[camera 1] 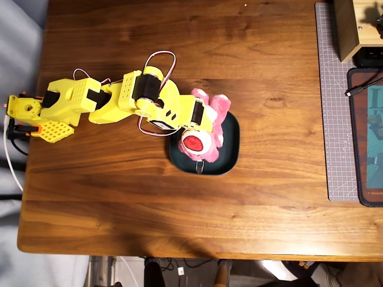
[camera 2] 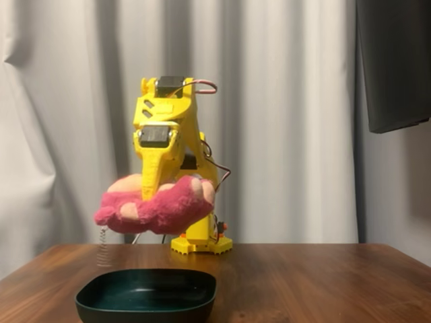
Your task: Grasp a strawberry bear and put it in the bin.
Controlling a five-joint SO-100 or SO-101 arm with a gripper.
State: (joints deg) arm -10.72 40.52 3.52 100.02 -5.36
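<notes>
The yellow two-finger gripper (camera 2: pixel 158 195) is clenched on the fluffy pink plush strawberry bear (camera 2: pixel 156 207), hanging well above the shallow dark teal square bin (camera 2: pixel 146 307). From overhead the bear overhangs the bin's top rim, so letting go here could, I judge, bounce it onto the wooden table (camera 1: pixel 119 197).

The strawberry bear (camera 2: pixel 156 206) was a fluffy pink plush with a big red oval muzzle, which showed in the overhead view (camera 1: pixel 195 143). It hung in the air, lying more or less flat, clearly above the bin (camera 2: pixel 146 298) and not touching it. The bin was a shallow dark teal square dish with rounded corners and a raised rim (camera 1: pixel 233 139). It stood flat on the bench, directly under the bear.
</notes>
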